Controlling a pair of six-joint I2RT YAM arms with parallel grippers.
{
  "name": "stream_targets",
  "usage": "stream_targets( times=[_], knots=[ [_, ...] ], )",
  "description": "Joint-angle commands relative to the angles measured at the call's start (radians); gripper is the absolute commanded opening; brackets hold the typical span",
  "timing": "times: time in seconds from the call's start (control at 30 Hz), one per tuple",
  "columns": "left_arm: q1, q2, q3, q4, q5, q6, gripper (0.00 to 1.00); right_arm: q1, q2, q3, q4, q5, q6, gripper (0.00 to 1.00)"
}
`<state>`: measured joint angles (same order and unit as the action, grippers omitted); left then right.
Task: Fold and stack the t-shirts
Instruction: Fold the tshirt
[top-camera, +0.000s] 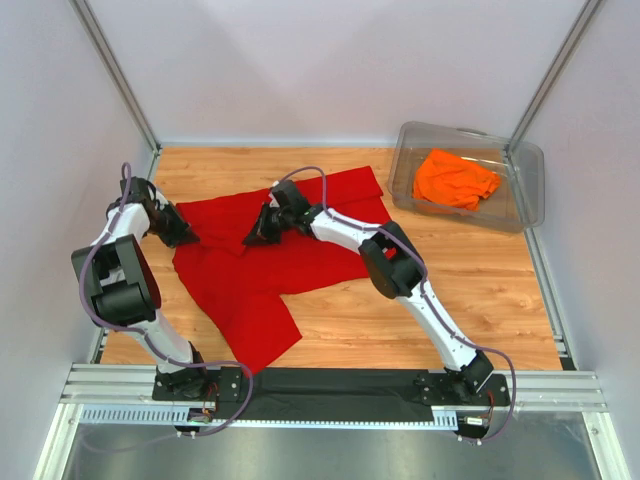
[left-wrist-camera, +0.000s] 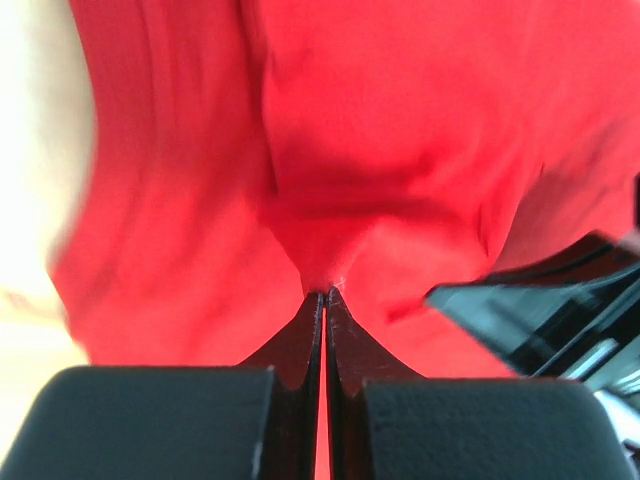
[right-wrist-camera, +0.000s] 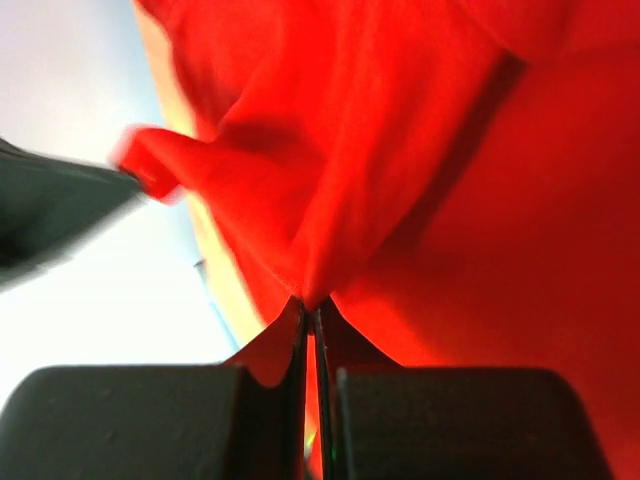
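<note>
1. Cloth first: red t-shirt (top-camera: 260, 285) sprawls rumpled on the worktop (top-camera: 480, 290), left of the clear bin (top-camera: 527, 212).
2. Left pincer (top-camera: 185, 237) is clamped on the shirt's edge farthest from the bin. Right pincer (top-camera: 253, 237) is clamped on a fold nearer the bin.
3. Orange t-shirt (top-camera: 455, 180) sits crumpled inside the bin.
4. Verdict: early days. No fold is finished, nothing is stacked, and both shirts are left to do.

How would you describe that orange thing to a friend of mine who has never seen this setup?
Start at the wooden table; a clear plastic bin sits at its far right corner. Crumpled inside lies the orange t-shirt, unlike the red t-shirt spread out on the tabletop.
</note>
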<state>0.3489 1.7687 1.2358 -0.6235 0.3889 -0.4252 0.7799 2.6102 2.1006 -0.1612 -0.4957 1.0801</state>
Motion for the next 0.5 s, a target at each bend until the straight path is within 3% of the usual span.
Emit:
stream_targets(
  times=[0.0, 0.2, 0.47],
  knots=[
    [0.007, -0.145, -0.088, -0.025, 0.059, -0.059, 0.00, -0.048, -0.130, -0.013, -0.058, -0.148, 0.041, 0.00],
    [0.005, -0.268, -0.251, -0.031, 0.097, -0.055, 0.00, -0.061, -0.128, 0.010, -0.182, -0.285, -0.014, 0.00],
    [0.006, -0.276, -0.358, -0.015, 0.140, -0.049, 0.00, -0.088, -0.128, -0.021, -0.221, -0.330, -0.045, 0.00]
  ],
)
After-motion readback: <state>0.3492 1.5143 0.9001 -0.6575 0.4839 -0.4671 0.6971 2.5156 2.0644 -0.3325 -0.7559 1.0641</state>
